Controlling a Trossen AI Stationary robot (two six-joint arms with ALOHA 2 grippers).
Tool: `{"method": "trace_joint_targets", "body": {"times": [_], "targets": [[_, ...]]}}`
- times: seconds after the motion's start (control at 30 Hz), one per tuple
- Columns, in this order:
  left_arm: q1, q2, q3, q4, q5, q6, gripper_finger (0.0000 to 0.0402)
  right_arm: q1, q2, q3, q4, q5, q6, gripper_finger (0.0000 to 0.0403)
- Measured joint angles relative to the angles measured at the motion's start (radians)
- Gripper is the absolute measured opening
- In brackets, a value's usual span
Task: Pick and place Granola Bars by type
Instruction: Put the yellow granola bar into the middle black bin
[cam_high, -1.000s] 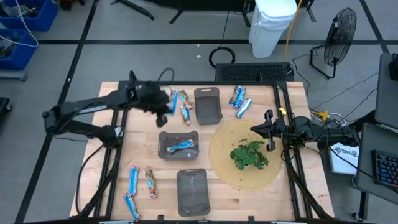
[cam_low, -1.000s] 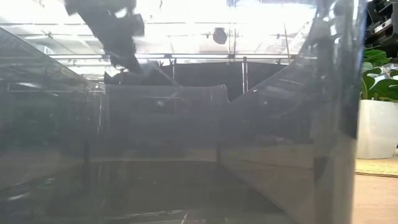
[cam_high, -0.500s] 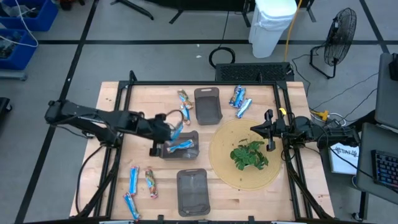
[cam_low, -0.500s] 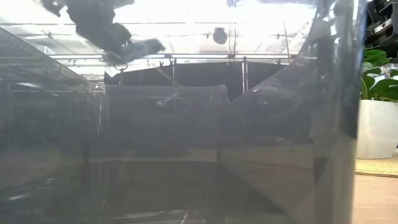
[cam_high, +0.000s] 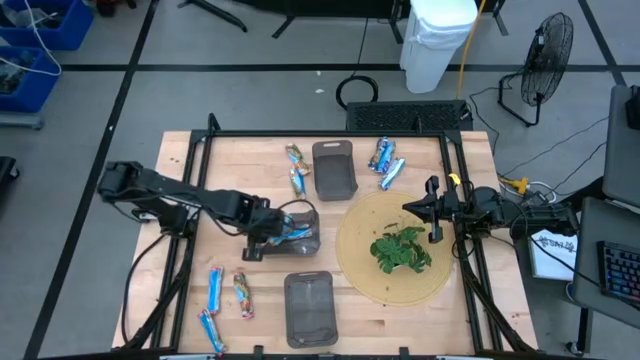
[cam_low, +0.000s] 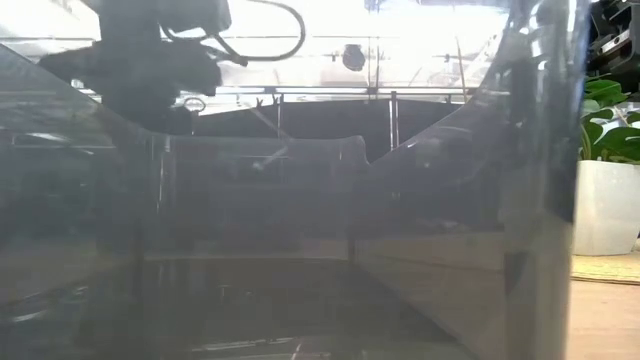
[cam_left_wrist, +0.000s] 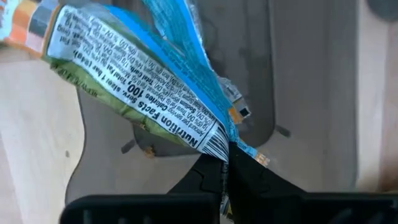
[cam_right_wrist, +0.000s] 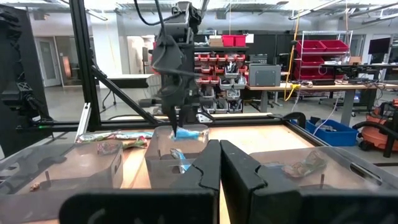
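From above, the left gripper hangs over the middle grey tray at the counter's centre, while its wrist view shows the fingers pinching a blue granola bar, and the right gripper waits, fingers pressed together.

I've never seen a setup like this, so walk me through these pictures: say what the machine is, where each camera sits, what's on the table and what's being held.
It is a robot with two dark arms at a wooden table. One camera looks straight down, one sits at table height behind a clear tray wall, and one rides on each wrist. Three grey trays, a green plant on a round mat, and wrapped granola bars lie there. The left gripper is over the middle tray, shut on a blue-wrapped bar. The right gripper waits shut beside the plant, holding nothing.
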Motion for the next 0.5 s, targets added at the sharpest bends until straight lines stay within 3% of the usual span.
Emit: {"method": "trace_joint_targets", "body": {"times": [0.33, 0.5], "targets": [[0.030, 0.007, 0.000, 0.006, 0.127, -0.022, 0.0011, 0.000, 0.000, 0.000, 0.000, 0.000, 0.000, 0.0000], [0.030, 0.007, 0.000, 0.026, 0.118, -0.066, 0.0060, 0.000, 0.000, 0.000, 0.000, 0.000, 0.000, 0.0000]]}}
